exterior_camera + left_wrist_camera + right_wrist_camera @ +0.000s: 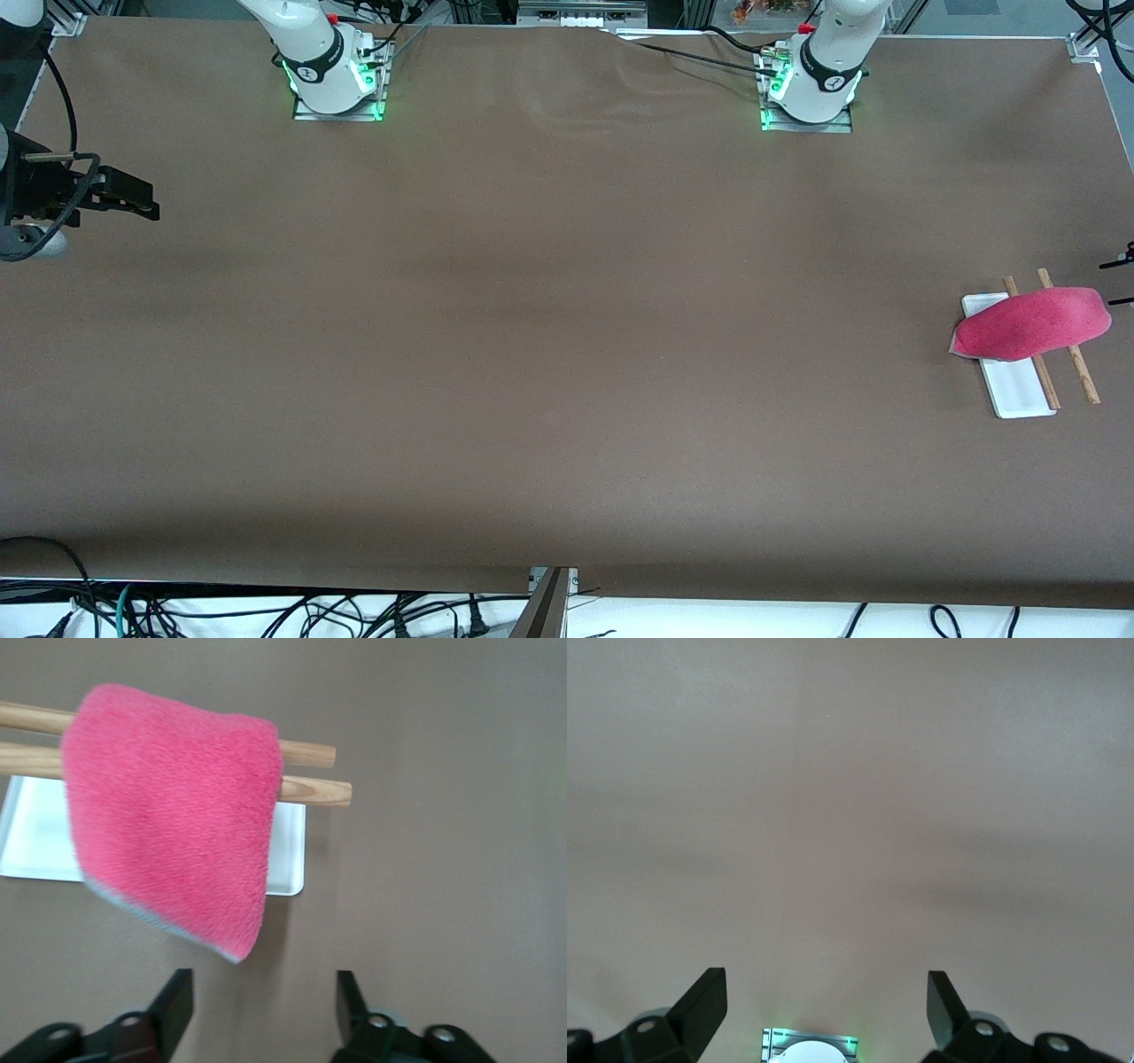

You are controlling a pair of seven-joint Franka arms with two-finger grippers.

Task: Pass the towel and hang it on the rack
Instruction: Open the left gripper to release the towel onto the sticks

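The small pink-red terry towel [173,815] hangs draped over the two thin wooden rods of the rack [310,771], its grey-trimmed corner drooping past the rack's flat white rectangular base [288,859] toward the brown tabletop [532,354]. The left tool [263,1001] sits just beside the rack at the left arm's end of the tabletop, fingers [175,997] spread apart and grasping nothing, with clear air between them and the cloth. The hang looks done, so the step in hand is, by my reading, a clean retreat: pull the left tool straight away from the rack with the fingers kept wide, so neither tip snags that drooping corner or nudges the rod ends and tips the light stand. The right tool [827,1001] waits well apart from the rack, over bare tabletop at the right arm's end, released and empty.
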